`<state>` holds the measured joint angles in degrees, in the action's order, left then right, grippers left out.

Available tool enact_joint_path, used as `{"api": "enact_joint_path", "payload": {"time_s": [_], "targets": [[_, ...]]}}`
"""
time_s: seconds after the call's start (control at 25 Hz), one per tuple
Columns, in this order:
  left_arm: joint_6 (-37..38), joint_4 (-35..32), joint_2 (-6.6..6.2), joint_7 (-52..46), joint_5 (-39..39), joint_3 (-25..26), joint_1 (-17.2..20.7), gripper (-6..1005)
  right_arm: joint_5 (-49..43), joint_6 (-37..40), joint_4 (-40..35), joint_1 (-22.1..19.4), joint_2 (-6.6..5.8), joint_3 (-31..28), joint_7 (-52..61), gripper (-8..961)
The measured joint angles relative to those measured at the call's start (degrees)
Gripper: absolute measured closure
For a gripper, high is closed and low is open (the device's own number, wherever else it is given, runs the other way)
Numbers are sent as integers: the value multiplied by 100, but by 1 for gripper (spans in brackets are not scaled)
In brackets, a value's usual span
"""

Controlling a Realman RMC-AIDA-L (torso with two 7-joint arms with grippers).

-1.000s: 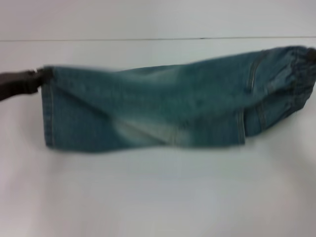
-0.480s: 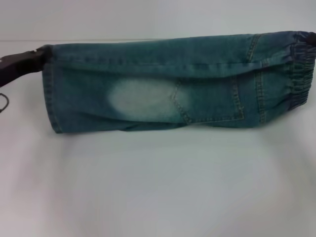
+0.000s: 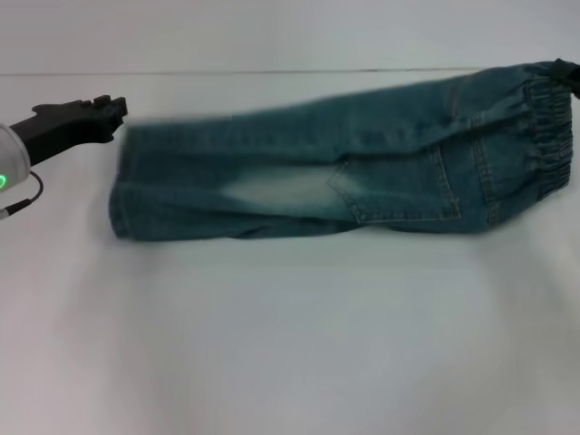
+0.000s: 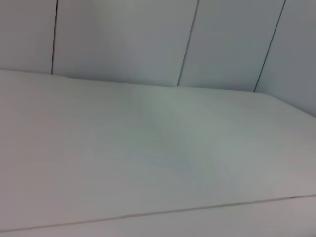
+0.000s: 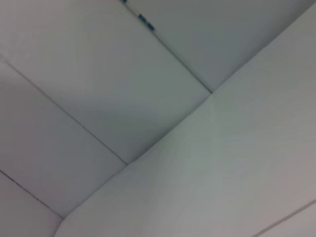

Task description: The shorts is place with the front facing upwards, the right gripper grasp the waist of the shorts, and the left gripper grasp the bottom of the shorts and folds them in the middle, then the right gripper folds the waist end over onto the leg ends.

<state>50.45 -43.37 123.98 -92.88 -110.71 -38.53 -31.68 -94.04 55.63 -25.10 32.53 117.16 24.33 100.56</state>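
The denim shorts [image 3: 362, 172] lie folded lengthwise across the white table [image 3: 290, 344], with a back pocket [image 3: 399, 195] showing. The leg ends [image 3: 122, 195] rest on the left. My left gripper [image 3: 116, 109], with its silver cuff and green light, hovers just up and left of them, barely open and holding no cloth. The ruffled waist [image 3: 551, 127] is at the far right, its top corner still lifted. Only a black tip of my right gripper [image 3: 568, 70] shows at the picture's edge, shut on that corner. Neither wrist view shows the shorts or any fingers.
A seam in the table runs just behind the shorts, with more white table beyond. The wrist views show only white table surface [image 4: 148, 163] and wall panels [image 5: 98, 74]. Bare tabletop stretches in front of the shorts.
My left gripper has let go of the leg ends and moved to the right. The shorts have dropped and settled lower on the table, the leg end shifting right.
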Motion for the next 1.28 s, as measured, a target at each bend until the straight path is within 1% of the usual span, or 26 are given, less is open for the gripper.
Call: {"api": "enact_joint_path", "payload": {"time_s": [0.16, 0.2, 0.28, 0.32, 0.44, 0.52, 0.64, 0.72, 0.84, 0.92, 1.04, 1.28], "targets": [[-52, -13, 3, 4, 1, -100, 2, 826, 3, -49, -18, -1, 20, 5, -211, 836], [-46, -63, 4, 0, 3, -115, 24, 804, 25, 82, -92, -62, 6, -36, -298, 826], [36, -157, 7, -18, 9, -117, 72, 708, 66, 200, -136, -113, -5, -69, -360, 806], [98, -198, 9, -22, 24, -117, 98, 660, 109, 309, -180, -172, -20, -99, -408, 773], [414, -287, 18, -17, 176, -119, 172, 523, 140, 509, -291, -350, -105, -81, -364, 674], [718, -297, 20, -5, 290, -121, 210, 440, 5, 713, -324, -502, -200, -42, -289, 608], [1228, -300, 18, 5, 409, -126, 269, 324, -303, 984, -399, -694, -295, -4, -255, 458], [1495, -278, 23, 7, 436, -150, 288, 256, -659, 1016, -511, -786, -309, 14, -216, 358], [1671, -242, 36, 12, 445, -305, 304, 153, -1086, 941, -591, -844, -315, 9, -152, 125], [1679, -227, 39, 10, 445, -467, 313, 153, -1251, 908, -593, -850, -316, -7, -147, 77], [1678, -159, 44, -3, 449, -563, 317, 153, -1349, 833, -594, -847, -317, 2, -147, 6], [1652, 9, 49, 25, 465, -574, 288, 154, -1362, 652, -543, -730, -323, 43, -131, 7]]}}
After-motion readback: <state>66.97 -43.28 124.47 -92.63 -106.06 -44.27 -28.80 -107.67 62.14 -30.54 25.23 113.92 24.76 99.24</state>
